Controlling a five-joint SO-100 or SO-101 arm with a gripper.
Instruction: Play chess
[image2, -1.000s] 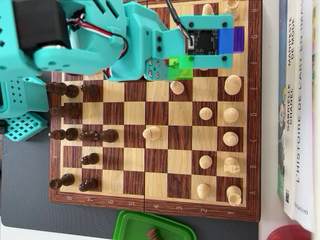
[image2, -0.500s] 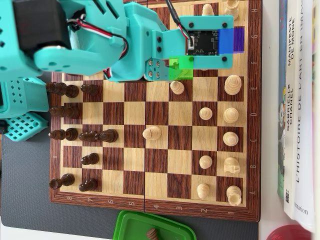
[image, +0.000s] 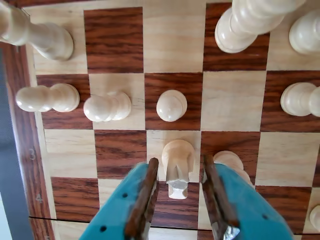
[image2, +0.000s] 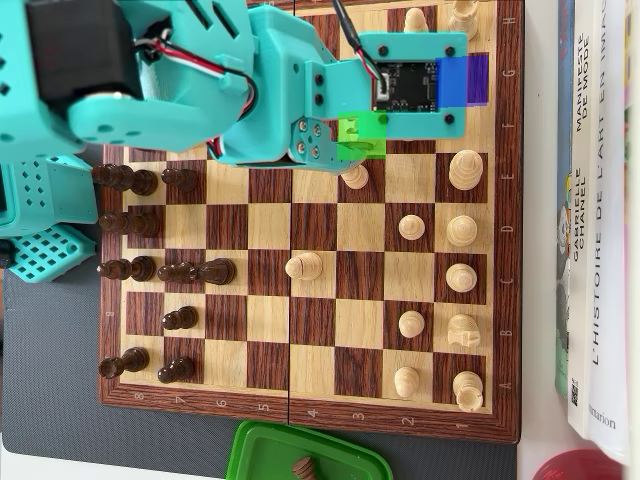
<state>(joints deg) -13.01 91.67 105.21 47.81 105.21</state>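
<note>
Dark grey matting (image2: 50, 400) underlies the chessboard (image2: 310, 415), which fills most of the overhead view. Black pieces (image2: 165, 270) stand in the left columns; white pieces (image2: 440, 270) occupy the right half, and one white piece (image2: 304, 266) stands near centre. At the bottom edge, a green tray (image2: 255, 450) holds one dark piece (image2: 303, 467). Along the right edge stand books (image2: 600, 200); a spine reads "L'HISTOIRE DE L'ART EN IMAGE". A red object (image2: 580, 466) shows at lower right.

The teal arm (image2: 180, 80) enters from the upper left of the overhead view. In the wrist view the gripper (image: 180, 167) sits at bottom centre, fingers (image: 145, 200) spread and flanking a white knight (image: 178, 165) without visible contact on either side. A white pawn (image2: 354, 178) shows in the overhead view just below the arm, upper centre. Board rim numerals "3" and "4" are legible at lower left of the wrist view.
</note>
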